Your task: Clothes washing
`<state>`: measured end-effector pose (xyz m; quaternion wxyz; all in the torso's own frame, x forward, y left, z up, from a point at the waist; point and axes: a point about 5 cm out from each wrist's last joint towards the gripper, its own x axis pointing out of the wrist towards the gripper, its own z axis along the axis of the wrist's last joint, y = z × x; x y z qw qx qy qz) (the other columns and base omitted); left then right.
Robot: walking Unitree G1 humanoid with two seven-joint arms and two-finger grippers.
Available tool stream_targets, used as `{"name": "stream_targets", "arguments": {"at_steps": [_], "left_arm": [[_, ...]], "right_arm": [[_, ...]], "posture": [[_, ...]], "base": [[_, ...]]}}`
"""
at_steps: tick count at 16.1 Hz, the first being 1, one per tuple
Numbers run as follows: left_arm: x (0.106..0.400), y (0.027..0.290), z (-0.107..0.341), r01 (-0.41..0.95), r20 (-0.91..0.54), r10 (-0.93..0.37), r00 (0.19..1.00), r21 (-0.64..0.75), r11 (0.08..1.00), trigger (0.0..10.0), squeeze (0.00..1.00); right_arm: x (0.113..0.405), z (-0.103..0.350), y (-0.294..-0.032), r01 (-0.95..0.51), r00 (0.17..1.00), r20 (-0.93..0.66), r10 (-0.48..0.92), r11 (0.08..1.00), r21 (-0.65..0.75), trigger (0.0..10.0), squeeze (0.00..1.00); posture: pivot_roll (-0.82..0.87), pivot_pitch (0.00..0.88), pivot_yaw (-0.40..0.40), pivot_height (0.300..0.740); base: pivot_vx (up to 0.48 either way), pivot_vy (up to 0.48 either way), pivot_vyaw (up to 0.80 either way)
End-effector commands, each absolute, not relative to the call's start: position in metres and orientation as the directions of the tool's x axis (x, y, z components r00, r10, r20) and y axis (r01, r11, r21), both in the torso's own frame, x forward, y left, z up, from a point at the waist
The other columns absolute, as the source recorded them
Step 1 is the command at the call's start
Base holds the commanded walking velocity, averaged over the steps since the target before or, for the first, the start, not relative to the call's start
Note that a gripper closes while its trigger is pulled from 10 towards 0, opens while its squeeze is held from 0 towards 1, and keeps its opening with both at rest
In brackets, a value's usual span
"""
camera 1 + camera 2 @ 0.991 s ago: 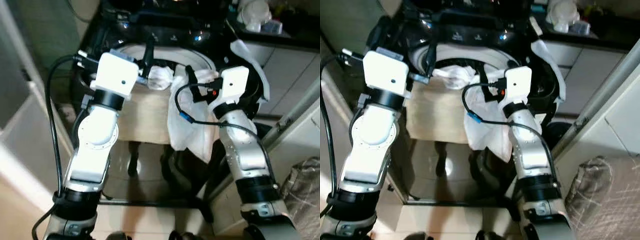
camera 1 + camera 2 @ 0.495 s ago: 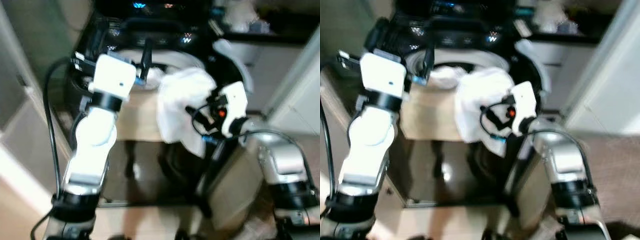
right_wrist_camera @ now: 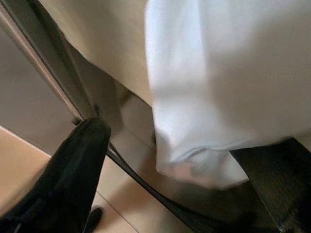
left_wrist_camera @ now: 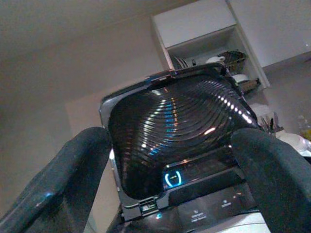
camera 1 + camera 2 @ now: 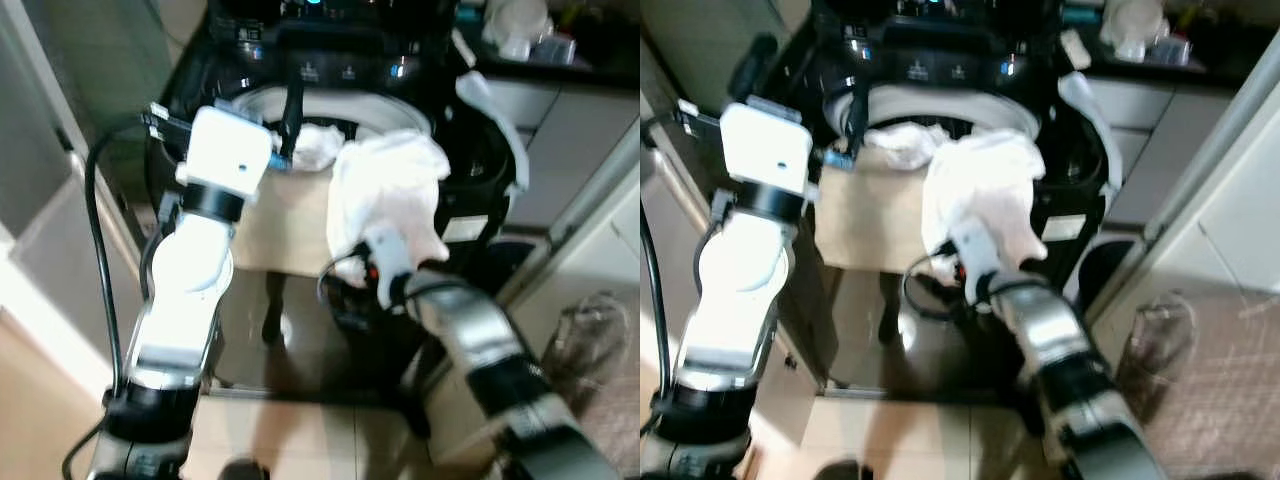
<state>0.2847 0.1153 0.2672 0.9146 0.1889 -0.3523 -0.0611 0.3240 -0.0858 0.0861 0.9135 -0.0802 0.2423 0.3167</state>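
In front of the robot stands a top-loading black washing machine [image 5: 350, 75] with its lid [image 4: 170, 131] raised and a lit control panel along the back. A white garment [image 5: 385, 195] hangs over the front rim of the round drum opening, bunched at the top and trailing down the machine's front; a smaller crumpled white cloth [image 5: 315, 145] lies just beside it at the rim. Next to them a beige towel [image 5: 290, 225] drapes flat down the front panel.

The left gripper [image 4: 170, 165] is raised at the left edge of the drum opening, its fingers [image 4: 63, 179] spread wide with nothing between them, pointing toward the upright ribbed lid.

The right gripper [image 3: 160, 184] is low, in front of the machine, under the hanging end of the white garment. In the right wrist view one black finger [image 3: 68, 174] stands apart from the cloth's lower hem; the fingers look spread and empty. The tiled floor [image 5: 300, 440] shows below.
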Motion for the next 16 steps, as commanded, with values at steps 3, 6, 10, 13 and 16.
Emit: {"name": "stream_targets", "arguments": {"at_steps": [3,6,10,13,16], "left_arm": [[0.286,0.113,0.272,-0.023,0.634,-0.247,0.733,0.386,0.922,10.0,0.00],[0.287,0.111,0.273,-0.016,0.635,-0.256,0.729,0.389,0.921,10.0,0.00],[0.286,0.114,0.274,-0.034,0.638,-0.244,0.731,0.391,0.920,10.0,0.00],[0.288,0.113,0.274,-0.034,0.638,-0.242,0.731,0.388,0.921,10.0,0.00],[0.289,0.110,0.273,-0.026,0.641,-0.244,0.728,0.381,0.924,10.0,0.00]], "right_arm": [[0.348,0.075,-0.084,-0.520,0.788,-0.492,0.371,0.829,-0.207,10.0,0.00],[0.363,0.085,-0.084,-0.454,0.846,-0.450,0.287,0.830,-0.323,10.0,0.00],[0.394,0.147,-0.079,-0.337,0.937,-0.230,0.263,0.856,-0.392,10.0,0.00],[0.411,0.202,-0.074,-0.271,0.960,-0.049,0.276,0.868,-0.415,10.0,0.00],[0.419,0.253,-0.073,-0.203,0.955,0.127,0.268,0.902,-0.381,10.0,0.00]], "posture": [[0.12,0.029,-0.039,0.740],[0.13,0.023,-0.039,0.740],[0.15,0.020,-0.053,0.740],[0.14,0.014,-0.057,0.740],[0.13,0.013,-0.057,0.740]], "base": [[0.000,0.000,0.00],[0.000,0.000,0.00],[0.000,0.000,0.00],[0.000,0.000,0.00],[0.000,0.000,0.00]]}}
